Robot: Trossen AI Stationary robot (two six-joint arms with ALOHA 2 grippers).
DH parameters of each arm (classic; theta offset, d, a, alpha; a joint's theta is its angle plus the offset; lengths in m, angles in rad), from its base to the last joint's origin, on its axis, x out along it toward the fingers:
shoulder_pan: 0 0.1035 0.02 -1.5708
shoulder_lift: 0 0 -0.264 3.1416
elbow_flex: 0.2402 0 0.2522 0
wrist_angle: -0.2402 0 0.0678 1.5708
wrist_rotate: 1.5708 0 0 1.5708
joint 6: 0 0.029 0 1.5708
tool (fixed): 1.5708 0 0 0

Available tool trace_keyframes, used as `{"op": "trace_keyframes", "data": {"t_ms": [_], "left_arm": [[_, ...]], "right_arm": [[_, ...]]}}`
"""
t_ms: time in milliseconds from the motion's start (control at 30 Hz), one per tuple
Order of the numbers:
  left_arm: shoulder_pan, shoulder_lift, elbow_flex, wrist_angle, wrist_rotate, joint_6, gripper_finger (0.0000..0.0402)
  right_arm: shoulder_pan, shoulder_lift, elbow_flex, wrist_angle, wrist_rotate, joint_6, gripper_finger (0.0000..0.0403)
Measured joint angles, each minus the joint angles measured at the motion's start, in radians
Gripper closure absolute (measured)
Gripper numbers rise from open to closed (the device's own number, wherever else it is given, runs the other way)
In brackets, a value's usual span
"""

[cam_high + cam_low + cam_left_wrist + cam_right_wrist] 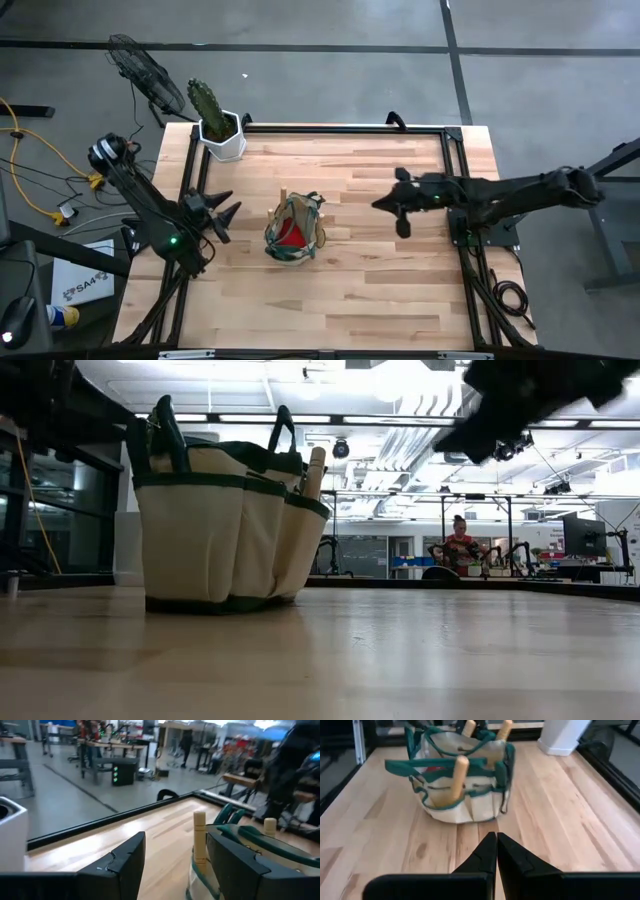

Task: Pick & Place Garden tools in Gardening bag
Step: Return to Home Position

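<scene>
The surface [380,290] carries the gardening bag [294,229] upright near its centre, between the two arms and within reach of either. The right hand [496,851] hangs well clear of the bag, fingers pressed together, holding nothing. The left hand [175,865] is near the bag, fingers spread, empty. Wooden tool handles [457,775] protrude from the bag's pockets, heads down, which holds them upright.

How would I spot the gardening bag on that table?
Look at the wooden table: near its middle, between the left gripper and right gripper, stands the gardening bag. It is round tan fabric with dark green trim and wooden handles poking out, unlike the white cactus pot at a corner.
</scene>
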Motion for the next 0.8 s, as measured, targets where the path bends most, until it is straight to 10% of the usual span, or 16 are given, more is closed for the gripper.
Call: {"op": "trace_keyframes", "data": {"t_ms": [300, 800], "left_arm": [[0.038, -0.049, -0.147, 0.193, -0.042, 0.004, 0.0195], [-0.086, -0.049, 0.003, 0.372, -0.073, 0.369, 0.0195]], "right_arm": [[-0.001, -0.228, -0.363, 0.315, 0.002, 0.117, 0.0399], [-0.001, -0.247, -0.391, 0.318, -0.018, 0.106, 0.0399]]}}
